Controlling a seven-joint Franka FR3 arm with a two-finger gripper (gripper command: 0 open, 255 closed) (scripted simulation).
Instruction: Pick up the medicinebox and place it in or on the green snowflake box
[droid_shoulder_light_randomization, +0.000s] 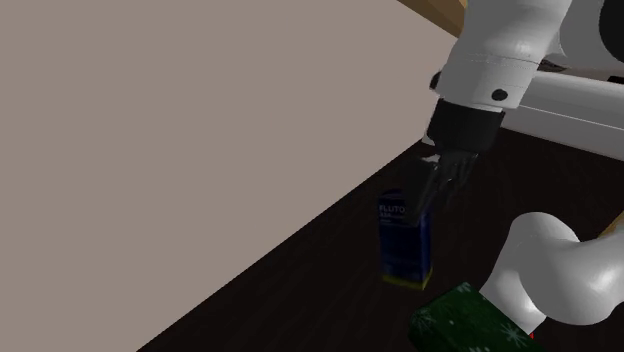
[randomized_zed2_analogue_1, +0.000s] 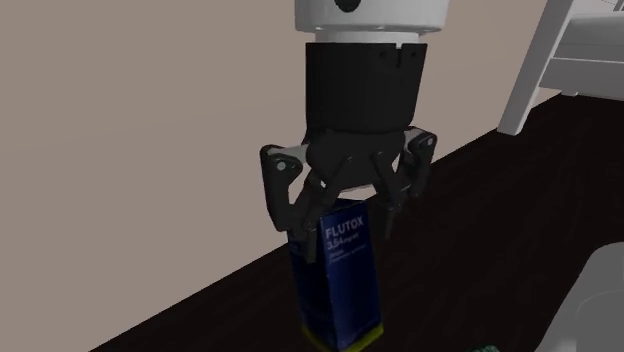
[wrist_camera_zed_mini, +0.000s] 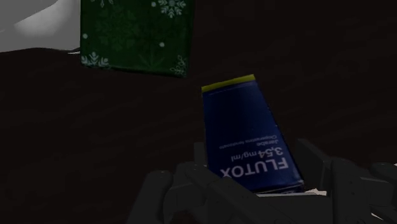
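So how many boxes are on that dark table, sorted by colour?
blue medicine box: 1
green snowflake box: 1
Total: 2

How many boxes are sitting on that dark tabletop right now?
2. The blue medicine box stands with the hand at its top; the green snowflake box lies nearby, partly covered by the arm, which could hide more.
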